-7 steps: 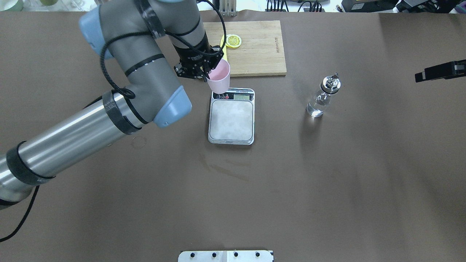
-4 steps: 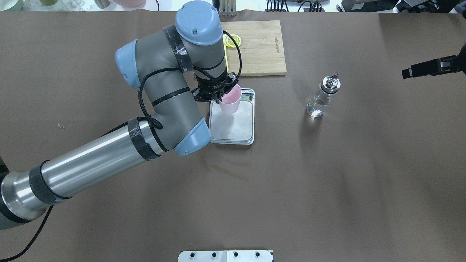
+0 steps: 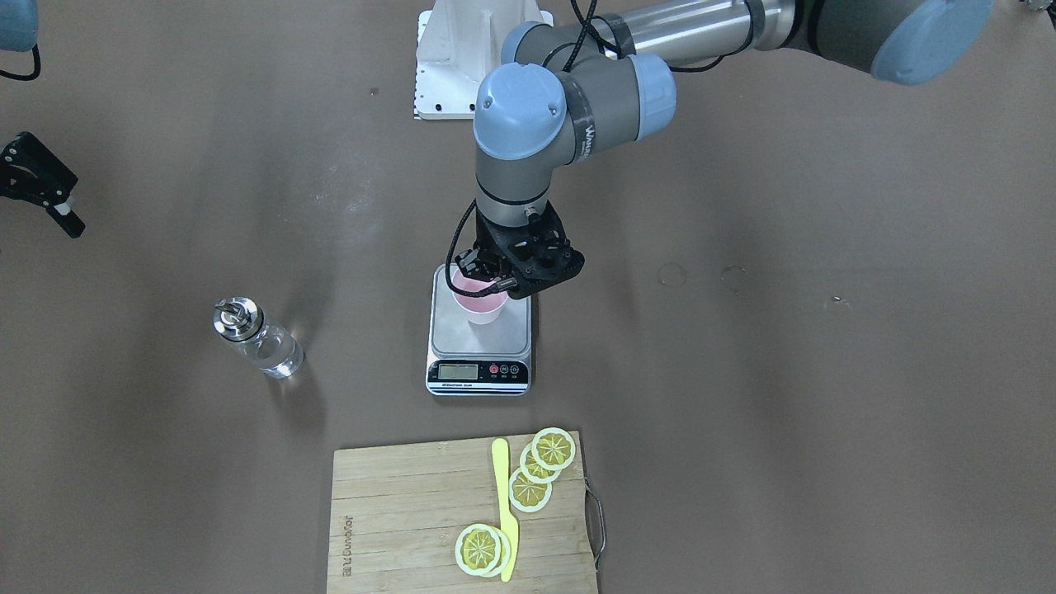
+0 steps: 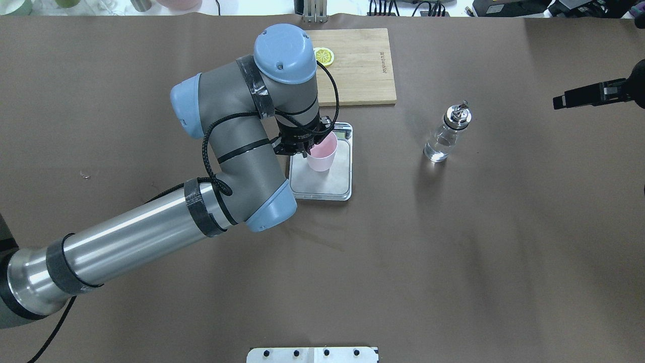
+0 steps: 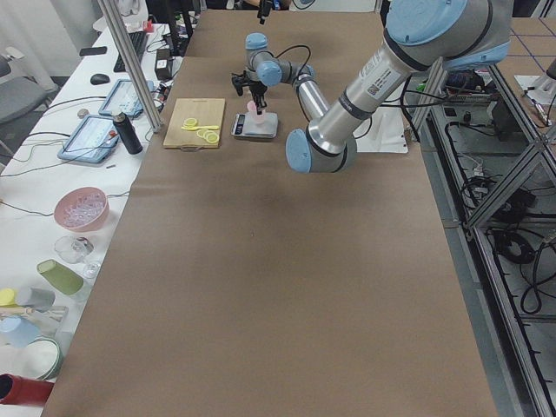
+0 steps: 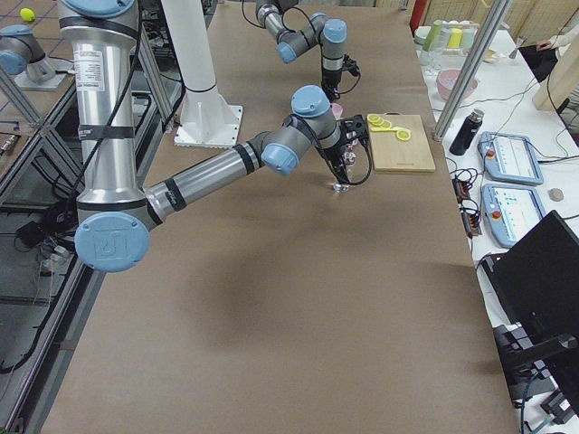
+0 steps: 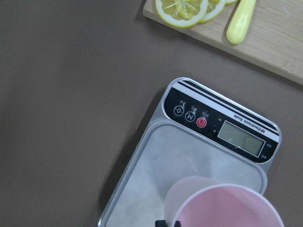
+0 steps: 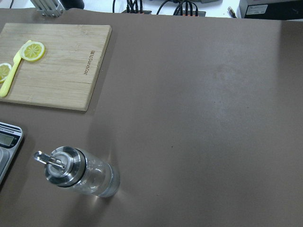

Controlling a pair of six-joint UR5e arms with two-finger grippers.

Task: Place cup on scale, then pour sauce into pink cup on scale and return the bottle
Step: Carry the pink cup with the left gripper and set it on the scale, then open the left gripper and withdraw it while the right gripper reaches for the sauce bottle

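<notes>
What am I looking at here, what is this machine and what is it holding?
Two robot arms work at a brown table, all pictures from one moment: one from across the table, one from above behind the robot, one from each table end, one from each wrist. The left arm's fingers grip the rim of a small pale pink cup, holding it upright over a flat silver-grey kitchen scale; whether it touches is unclear. A small clear glass bottle with a metal pourer stands apart, untouched. A wooden cutting board carries lemon slices and a yellow knife. The right arm's fingers hang empty, off to the side.
</notes>
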